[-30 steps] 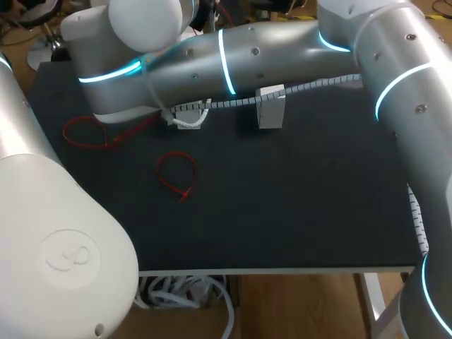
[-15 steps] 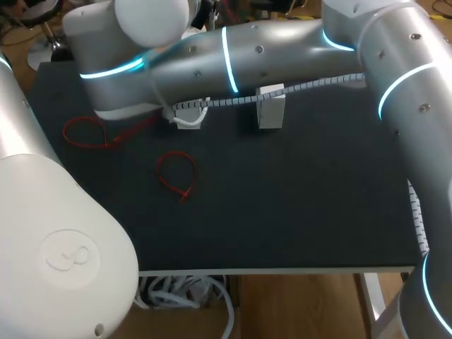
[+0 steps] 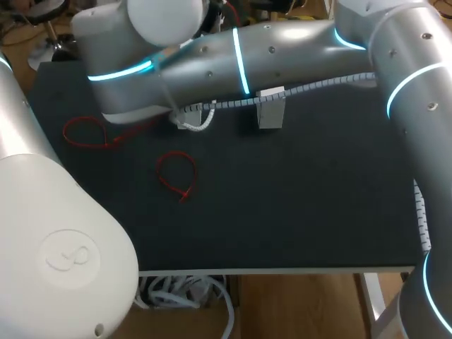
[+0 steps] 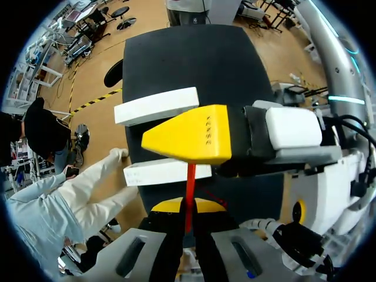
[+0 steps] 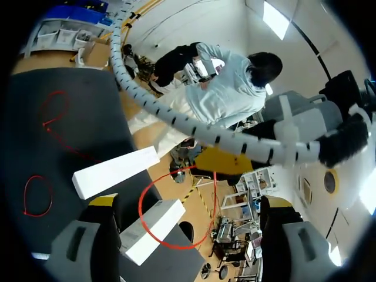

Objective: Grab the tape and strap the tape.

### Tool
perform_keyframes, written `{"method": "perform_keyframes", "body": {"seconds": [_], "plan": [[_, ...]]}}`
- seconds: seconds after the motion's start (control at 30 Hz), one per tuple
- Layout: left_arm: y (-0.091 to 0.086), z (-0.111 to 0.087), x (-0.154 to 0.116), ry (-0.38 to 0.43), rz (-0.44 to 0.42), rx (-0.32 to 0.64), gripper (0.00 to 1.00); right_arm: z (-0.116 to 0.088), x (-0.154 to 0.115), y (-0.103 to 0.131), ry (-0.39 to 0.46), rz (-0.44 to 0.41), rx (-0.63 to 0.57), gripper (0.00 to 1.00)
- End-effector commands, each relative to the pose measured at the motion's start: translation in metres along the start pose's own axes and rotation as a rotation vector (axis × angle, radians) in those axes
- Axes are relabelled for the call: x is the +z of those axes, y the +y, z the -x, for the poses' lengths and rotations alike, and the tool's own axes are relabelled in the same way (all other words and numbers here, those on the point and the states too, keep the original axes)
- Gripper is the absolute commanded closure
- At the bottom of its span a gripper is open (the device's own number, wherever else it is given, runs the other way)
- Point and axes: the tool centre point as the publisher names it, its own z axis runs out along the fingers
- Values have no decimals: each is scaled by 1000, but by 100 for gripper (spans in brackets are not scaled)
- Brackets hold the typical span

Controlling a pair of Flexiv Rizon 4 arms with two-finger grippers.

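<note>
On the left of the black table (image 3: 296,212) lie two loose red zip ties, one (image 3: 106,143) far over and one (image 3: 171,186) nearer the middle. They look already tied into loops. They have not moved in the last second.

My big left arm (image 3: 42,212) comes in at the left. The left gripper (image 4: 183,207) has its fingers squeezed close together, with a third red zip tie (image 4: 190,179) pinched between them. This tie is up in the air, not on the table. It runs from my left gripper up to the yellow finger (image 4: 188,135) of my other arm.

The white block (image 3: 270,109) stands further back, near the middle. It has not moved either.

My right arm (image 3: 282,49) reaches across from the right. It has slid a little to the right in the last second. The right gripper (image 5: 188,202) has its fingers far apart. The held tie bends into a big loop (image 5: 140,205) between them, and I cannot tell if it touches them.

I think the arms are working on the strapping part now. The loop looks wide, so it probably needs more pulling.
</note>
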Motion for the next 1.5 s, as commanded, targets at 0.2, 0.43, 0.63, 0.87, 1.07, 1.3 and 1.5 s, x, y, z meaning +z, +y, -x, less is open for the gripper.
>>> {"method": "perform_keyframes", "body": {"seconds": [0.2, 0.43, 0.63, 0.87, 1.07, 1.3, 1.5], "plan": [[-1, 1, -1, 4, 4, 0, 100, -6, -22, -47, 109, 87, -43, 0], [-1, 1, -1, 4, 4, 0, 100, -1, -17, -99, 208, 55, -49, 0], [-1, 1, -1, 4, 4, 0, 100, 24, 4, -154, 149, -18, -52, 0], [-1, 1, -1, 4, 4, 0, 100, 42, 15, -174, 131, 13, 12, 0], [-1, 1, -1, 4, 4, 0, 100, 42, 15, -174, 131, 13, 12, 0], [-1, 1, -1, 4, 4, 0, 100, 42, 15, -174, 131, 13, 12, 0], [-1, 1, -1, 4, 4, 0, 100, 42, 15, -174, 131, 13, 12, 0]]}}
